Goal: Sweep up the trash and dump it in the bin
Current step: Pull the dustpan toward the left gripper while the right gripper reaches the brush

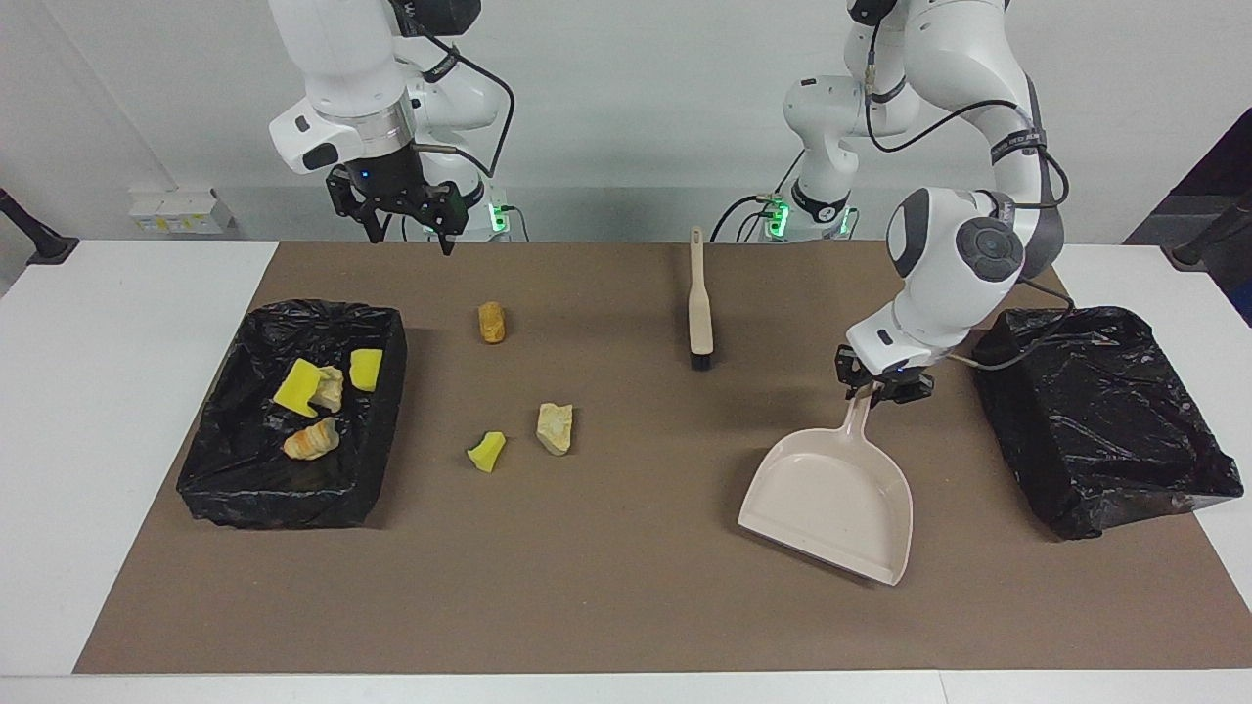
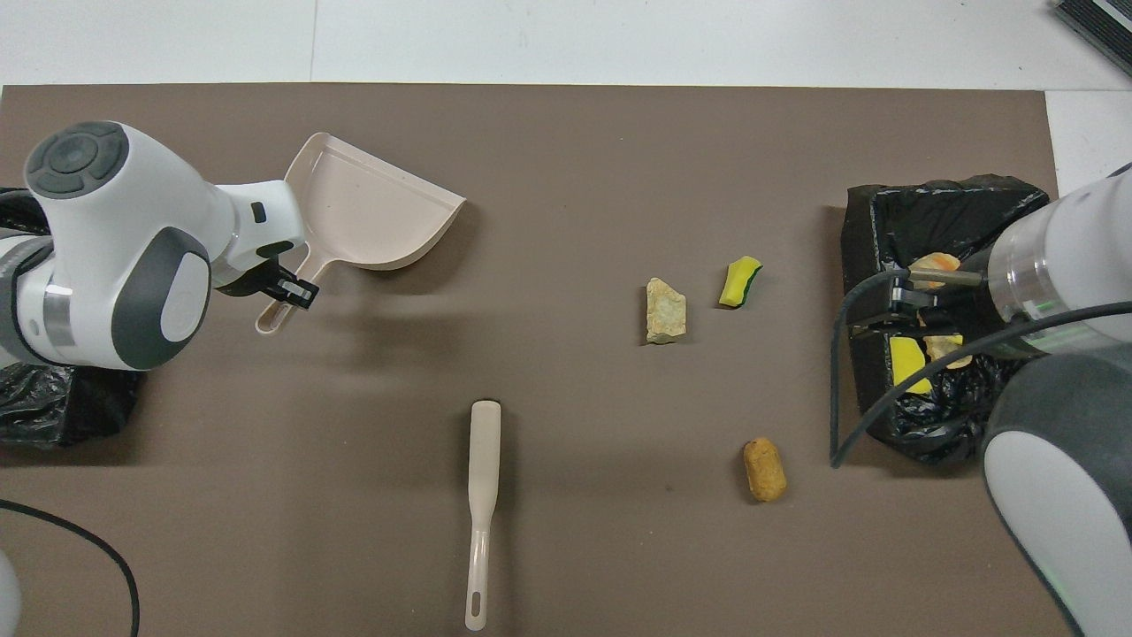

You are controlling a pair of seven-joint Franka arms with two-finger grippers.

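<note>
A: Item 1, left tool (image 1: 877, 387)?
B: Clamped on the dustpan (image 1: 831, 504) handle. Facing view shows the pan tilted, just beside the bin (image 1: 1100, 416) at the left arm's end of the tabletop (image 1: 137, 323). Overhead view has the arm covering most of that bin; contents can't be read, no scraps seen in the part that shows.
A: Item 2, right tool (image 1: 401, 220)?
B: Fingers spread, holding nothing, up high by the bin at the right arm's end. Overhead shows the arm and part of the tool.
A: Bin w/ contents?
B: Bin (image 1: 293, 416) at the right arm's end: 2 yellow wedges (image 1: 295, 387), 1 beige lump (image 1: 330, 388), 1 orange-brown piece (image 1: 311, 440). Facing view shows all 4; overhead has the arm over part of them.
A: Loose trash?
B: 3 pcs on mat, mid-tabletop toward that bin: yellow wedge (image 1: 486, 452) and beige lump (image 1: 555, 427) side by side, bread-like piece (image 1: 491, 322) nearer the robots.
A: Misc.?
B: Brush (image 1: 698, 298) flat on mat, near the robots' edge, well apart from both tools.
</note>
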